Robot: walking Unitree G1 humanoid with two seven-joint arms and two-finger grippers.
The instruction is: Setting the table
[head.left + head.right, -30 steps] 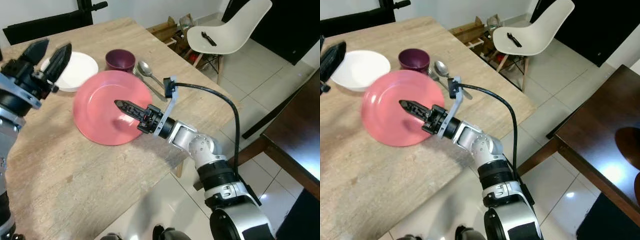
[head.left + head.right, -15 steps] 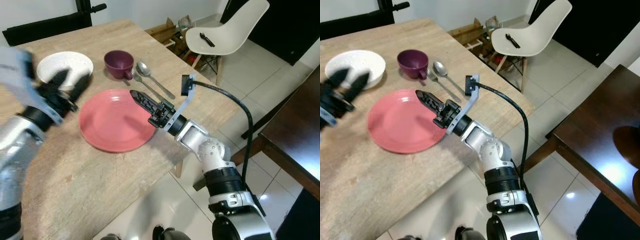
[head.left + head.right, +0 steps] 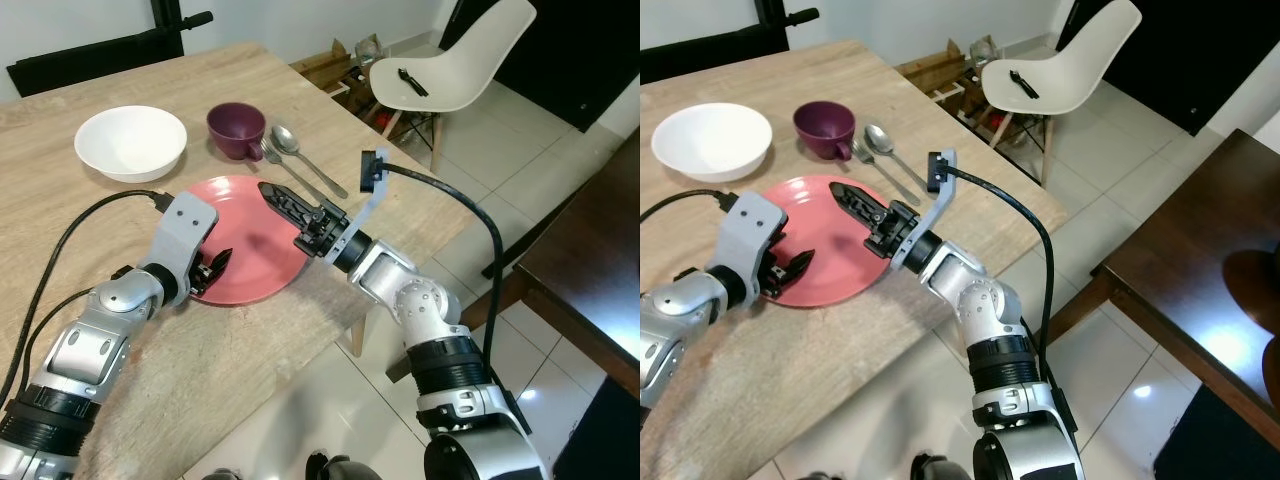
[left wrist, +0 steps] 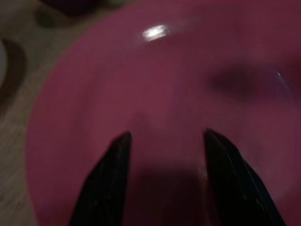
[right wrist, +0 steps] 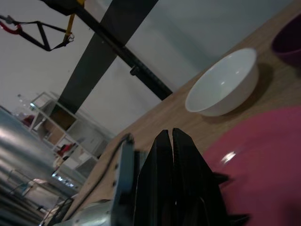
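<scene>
Positioning the pink plate (image 3: 245, 235) near the table (image 3: 150, 350)'s front edge: left gripper (image 4: 164, 141) spread wide over it, right gripper (image 3: 285, 203) closed, apparently empty. Next, probably cutlery.

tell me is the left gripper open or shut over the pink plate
Open: the left gripper shows a clear gap between its two black fingers above the pink plate.
</scene>
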